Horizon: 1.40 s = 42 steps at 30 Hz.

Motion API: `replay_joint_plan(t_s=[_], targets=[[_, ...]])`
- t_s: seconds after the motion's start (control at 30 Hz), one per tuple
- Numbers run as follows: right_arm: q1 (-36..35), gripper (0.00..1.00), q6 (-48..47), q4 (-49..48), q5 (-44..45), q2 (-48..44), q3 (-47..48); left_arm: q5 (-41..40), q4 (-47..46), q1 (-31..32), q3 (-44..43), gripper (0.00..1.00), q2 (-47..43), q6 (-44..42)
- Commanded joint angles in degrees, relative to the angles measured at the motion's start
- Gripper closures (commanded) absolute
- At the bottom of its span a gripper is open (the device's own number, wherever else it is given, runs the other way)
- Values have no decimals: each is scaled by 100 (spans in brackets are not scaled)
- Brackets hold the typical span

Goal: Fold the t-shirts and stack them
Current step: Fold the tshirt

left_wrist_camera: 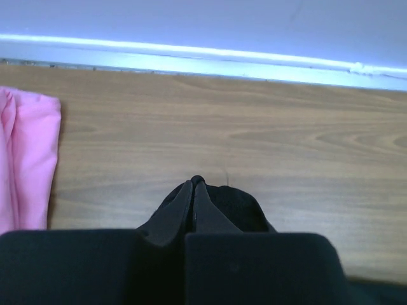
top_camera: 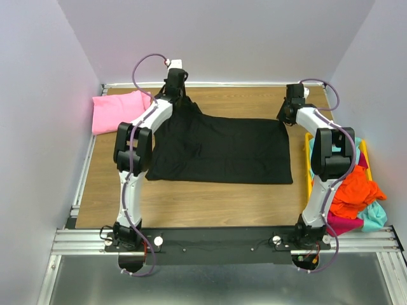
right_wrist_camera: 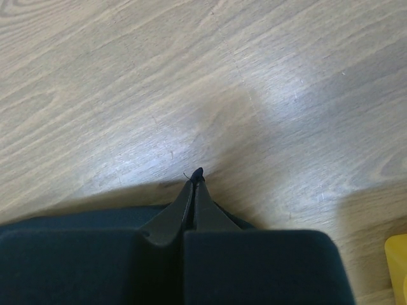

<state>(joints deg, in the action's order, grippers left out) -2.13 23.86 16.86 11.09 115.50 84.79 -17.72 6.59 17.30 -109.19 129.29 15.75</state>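
1. The table (top_camera: 191, 203) is of brown wood, and the black t-shirt (top_camera: 222, 149) lies spread out near its middle, almost flat.
2. The black t-shirt makes a wide rectangle. Its far left corner is pulled up into a small peak, and its far right corner lies low on the wood.
3. Just to the right of the black t-shirt stands the yellow bin (top_camera: 310, 168). It holds a loose heap: an orange t-shirt (top_camera: 353, 190), a teal t-shirt (top_camera: 375, 216) and a magenta t-shirt (top_camera: 343, 223).
4. To the far left of the black t-shirt, apart from it, lies the pink t-shirt (top_camera: 117, 111), folded.
5. The left gripper (left_wrist_camera: 196, 184) is at the far left corner of the black t-shirt, its fingers pressed together with the black cloth between them.
6. The right gripper (right_wrist_camera: 196, 175) is at the far right corner of the black t-shirt, clenched in the same way on the cloth's edge.
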Motion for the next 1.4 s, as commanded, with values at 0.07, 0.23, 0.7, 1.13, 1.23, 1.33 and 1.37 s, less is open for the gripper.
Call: replay_joint_plan(t_s=[0.07, 0.23, 0.7, 1.13, 1.23, 1.33, 1.37], targets=[[20, 98, -56, -261, 121, -597, -533, 225, -983, -7, 1618, 100, -1256, 323], [-7, 99, -56, -456, 60, -1099, -1235, 304, -1441, 1, 2742, 100, -1863, 578], [-147, 98, -48, -631, 464, -2207, -2555, 242, -2118, 45, 4923, 100, -3217, 1035], [-253, 99, 14, -658, 693, -2928, -3320, 93, -2276, 124, 6058, 100, -4017, 1123], [-296, 98, 84, -667, 798, -2981, -3530, 93, -2311, 177, 6312, 100, -4087, 1193], [-349, 96, 198, -667, 1000, -3173, -3846, 110, -2311, 239, 6654, 100, -4254, 1308], [-367, 94, 242, -667, 1122, -3348, -3926, 102, -2311, 274, 6760, 99, -4411, 1352]])
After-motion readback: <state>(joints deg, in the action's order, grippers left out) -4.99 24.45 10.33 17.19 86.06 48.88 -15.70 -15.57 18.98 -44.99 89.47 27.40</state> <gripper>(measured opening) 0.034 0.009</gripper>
